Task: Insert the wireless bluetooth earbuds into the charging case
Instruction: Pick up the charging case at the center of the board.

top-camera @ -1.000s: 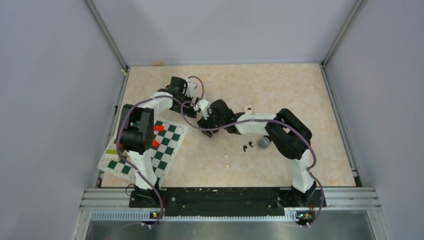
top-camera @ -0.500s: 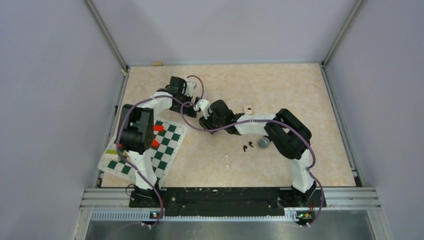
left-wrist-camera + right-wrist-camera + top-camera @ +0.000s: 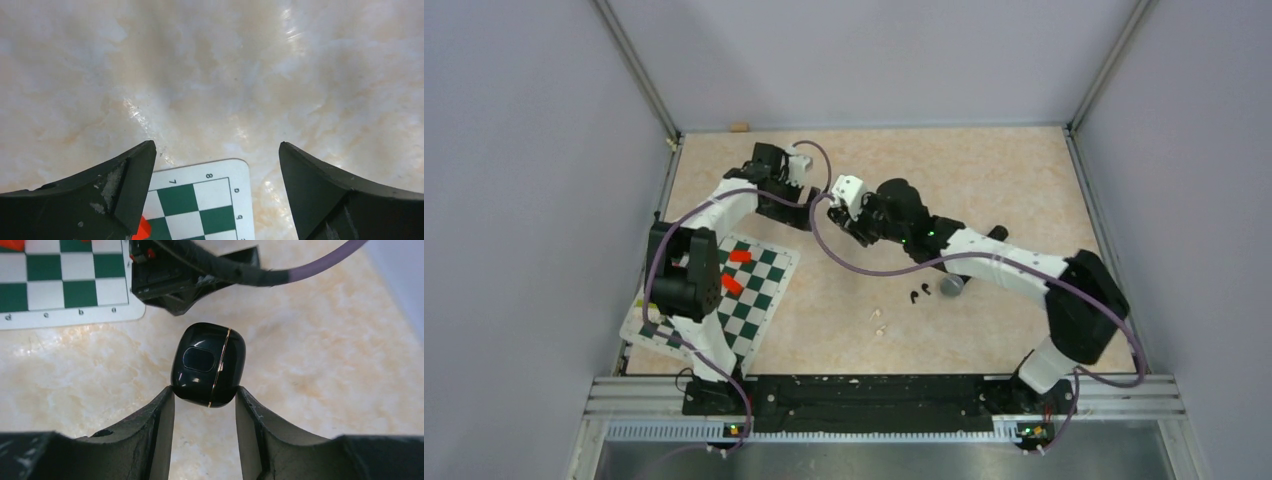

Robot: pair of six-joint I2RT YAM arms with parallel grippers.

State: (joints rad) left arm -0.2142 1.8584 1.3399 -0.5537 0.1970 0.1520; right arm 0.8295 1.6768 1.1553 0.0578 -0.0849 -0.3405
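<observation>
My right gripper (image 3: 205, 392) is shut on a glossy black charging case (image 3: 209, 371) with a gold seam, its lid closed, pinched between both fingertips above the table. In the top view my right gripper (image 3: 853, 222) reaches across the table's middle back. A black pair of earbuds (image 3: 917, 294) and a white pair (image 3: 879, 320) lie loose on the table, nearer the front. My left gripper (image 3: 216, 150) is open and empty over the chessboard's corner (image 3: 220, 175). Its body (image 3: 195, 275) sits just beyond the case.
A green and white chessboard (image 3: 759, 290) with red pieces (image 3: 740, 256) lies at the left. A grey microphone (image 3: 951, 285) lies beside the black earbuds. A purple cable (image 3: 864, 268) hangs between the arms. Grey walls enclose the table.
My right arm has lifted the case up and slightly back. My left gripper has risen slightly.
</observation>
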